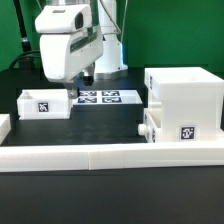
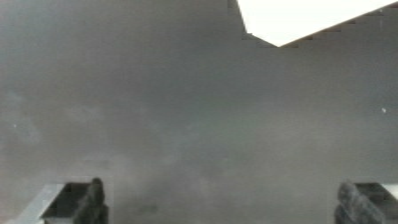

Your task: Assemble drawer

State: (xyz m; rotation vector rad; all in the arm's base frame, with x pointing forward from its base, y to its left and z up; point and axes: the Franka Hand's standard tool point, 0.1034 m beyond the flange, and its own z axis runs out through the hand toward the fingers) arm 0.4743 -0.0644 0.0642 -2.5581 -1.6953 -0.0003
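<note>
**Arm above the bench, drawer parts laid out separately.**
The fingers (image 2: 71, 203) are spread wide with only bare bench (image 2: 178, 120) between them, and they hang near the marker board (image 1: 100, 97). The large housing (image 1: 190, 95) stands at the exterior view's right, with one knobbed tray (image 1: 160, 125) against it. The second tray (image 1: 44, 103) lies well apart at the left. A low white rail (image 1: 90, 152) runs along the front.

The arm (image 1: 108, 50) wore smooth white shells, with darker grey showing between its sections. The gripper (image 2: 219, 205) had a boxy white housing with rounded corners and a shadowed underside. Its two fingers (image 2: 71, 205) were dark grey, narrow and flat-faced, with paler edges catching the light.
</note>
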